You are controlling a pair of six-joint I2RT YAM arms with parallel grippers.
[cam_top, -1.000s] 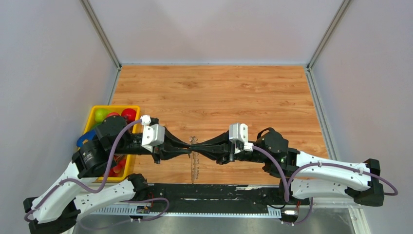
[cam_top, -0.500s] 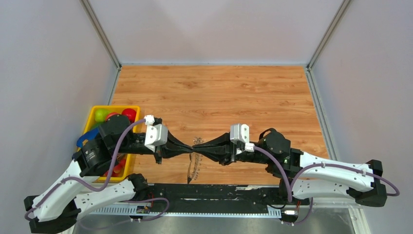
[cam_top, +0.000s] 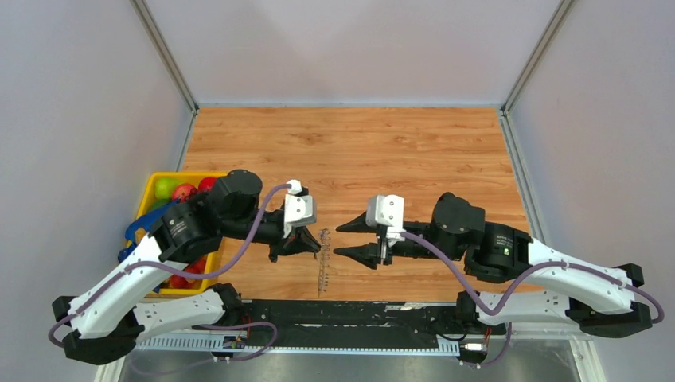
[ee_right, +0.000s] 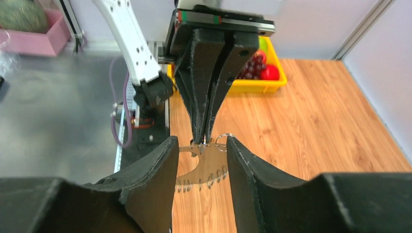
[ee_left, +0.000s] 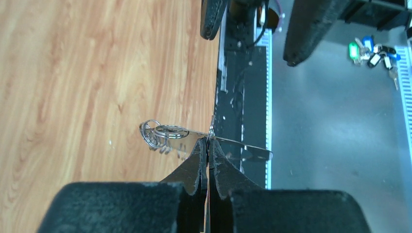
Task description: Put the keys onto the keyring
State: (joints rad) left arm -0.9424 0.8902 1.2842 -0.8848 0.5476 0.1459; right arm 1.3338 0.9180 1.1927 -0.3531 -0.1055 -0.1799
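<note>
The keyring (cam_top: 322, 259) is a thin grey metal plate that hangs edge-on above the table's near edge. Small silvery hooks (ee_right: 214, 182) fringe its lower rim, and a few split rings (ee_left: 158, 134) sit at one end. My left gripper (cam_top: 317, 243) is shut on the keyring's top edge; in the left wrist view its jaws (ee_left: 209, 143) meet on the metal (ee_left: 243, 148). My right gripper (cam_top: 337, 241) stands open just right of the keyring, apart from it. In the right wrist view its fingers (ee_right: 160, 165) flank the keyring (ee_right: 209, 167) without touching.
A yellow bin (cam_top: 151, 189) of coloured fruit stands at the table's left edge, behind my left arm. A bunch of tagged keys (ee_left: 374, 48) lies on the grey surface beyond the table's near edge. The black rail (cam_top: 350, 312) runs along the front.
My right gripper has opened, let go of the keyring and drawn back to the right. My left gripper has shut on the keyring and now holds it alone.
</note>
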